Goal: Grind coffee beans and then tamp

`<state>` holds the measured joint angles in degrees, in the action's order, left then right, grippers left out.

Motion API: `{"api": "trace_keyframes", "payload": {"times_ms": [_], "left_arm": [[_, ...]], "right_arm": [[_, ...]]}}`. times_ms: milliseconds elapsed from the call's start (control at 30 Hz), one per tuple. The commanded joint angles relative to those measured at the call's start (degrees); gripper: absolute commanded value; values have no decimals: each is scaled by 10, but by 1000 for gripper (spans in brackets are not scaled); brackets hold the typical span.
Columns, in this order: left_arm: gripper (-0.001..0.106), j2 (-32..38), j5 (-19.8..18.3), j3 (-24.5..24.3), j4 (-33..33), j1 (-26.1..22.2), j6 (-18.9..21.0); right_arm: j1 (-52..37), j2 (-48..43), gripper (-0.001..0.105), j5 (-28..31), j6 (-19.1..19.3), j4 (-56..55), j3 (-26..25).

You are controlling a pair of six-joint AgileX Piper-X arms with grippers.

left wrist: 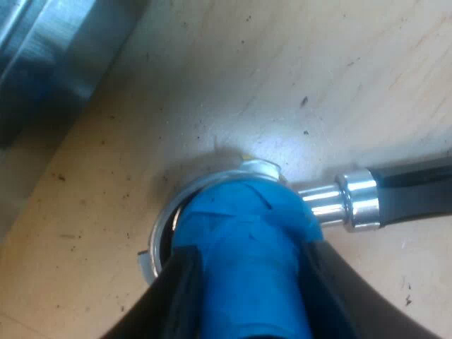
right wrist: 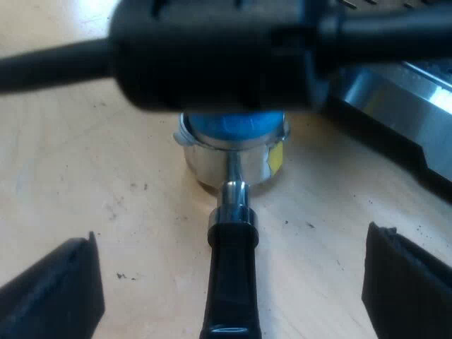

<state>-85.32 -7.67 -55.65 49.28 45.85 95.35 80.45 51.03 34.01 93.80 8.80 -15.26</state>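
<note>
**Tamper over basket, handle unbraced**

Clamped tight with the left gripper (left wrist: 251, 265) around the blue tamper (left wrist: 240, 233), held over the basket of the metal holder (left wrist: 357, 201) directly beneath the fingers. Stood flat on the table (left wrist: 212, 85), presumably for a firm base while pressing. Spread wide with the right gripper (right wrist: 229, 282), astride the dark handle (right wrist: 229, 314) without touching it, probably to steady it. Espresso machine (right wrist: 395, 99) close beyond.
</note>
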Motion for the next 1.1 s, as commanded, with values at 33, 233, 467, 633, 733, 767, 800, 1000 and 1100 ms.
{"api": "trace_keyframes", "payload": {"times_ms": [33, 233, 467, 633, 733, 767, 800, 1000, 1100], "left_arm": [[0, -12, 5, 0, 2, 0, 7], [0, -12, 9, 0, 12, 0, 8], [0, -12, 45, 0, 36, 0, 7], [0, -12, 28, 0, 24, 0, 7], [0, -12, 28, 0, 20, 0, 7], [0, -12, 28, 0, 20, 0, 7], [0, -12, 28, 0, 20, 0, 7], [0, -12, 26, 15, -14, 0, 7], [0, -12, 25, 39, -26, 0, 8]], "right_arm": [[-3, -3, 77, 5, -1, 4, 1], [-3, -3, 77, 5, -1, 4, 1], [-3, -3, 77, 5, -1, 4, 1], [-3, -3, 77, 5, -1, 4, 1], [-3, -3, 77, 5, -1, 4, 1], [-3, -3, 77, 5, -1, 4, 1], [-3, -3, 77, 5, -1, 4, 1], [-3, -3, 77, 5, -1, 4, 1], [-3, -3, 77, 5, -1, 4, 1]]}}
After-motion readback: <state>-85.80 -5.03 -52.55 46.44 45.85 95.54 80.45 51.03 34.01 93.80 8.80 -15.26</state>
